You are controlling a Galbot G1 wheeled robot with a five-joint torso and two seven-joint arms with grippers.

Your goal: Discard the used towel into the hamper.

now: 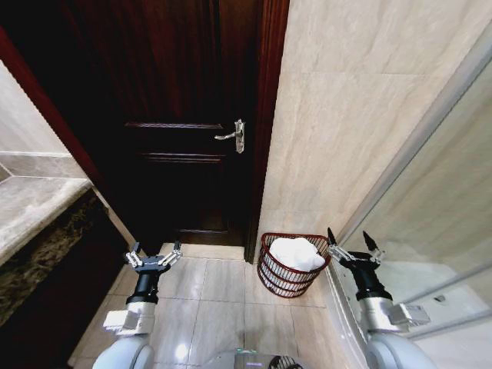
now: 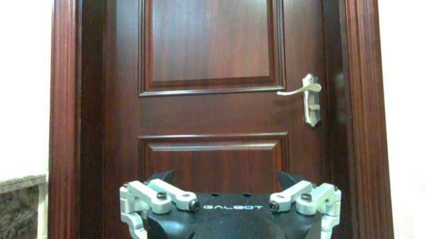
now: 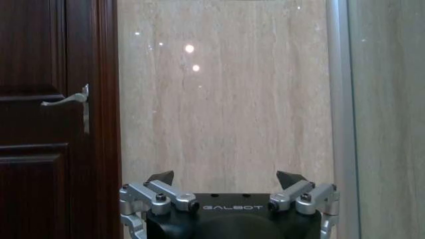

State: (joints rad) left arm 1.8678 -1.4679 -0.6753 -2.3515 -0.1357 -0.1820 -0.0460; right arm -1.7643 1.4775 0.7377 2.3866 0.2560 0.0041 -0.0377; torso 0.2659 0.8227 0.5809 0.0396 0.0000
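A white towel (image 1: 296, 253) lies bunched inside the hamper (image 1: 278, 278), a dark reddish-brown wire basket on the tiled floor against the beige wall, right of the door. My right gripper (image 1: 353, 241) hangs open and empty just right of the hamper's rim. My left gripper (image 1: 154, 252) is open and empty over the floor in front of the door, well left of the hamper. In the wrist views each gripper, left (image 2: 226, 178) and right (image 3: 226, 177), points at the door and wall with its fingers spread.
A dark wooden door (image 1: 177, 115) with a metal lever handle (image 1: 233, 135) stands shut ahead. A stone counter (image 1: 34, 204) runs along the left. A glass shower panel (image 1: 430, 207) with a metal frame lies at the right. Tiled floor (image 1: 223, 307) lies between.
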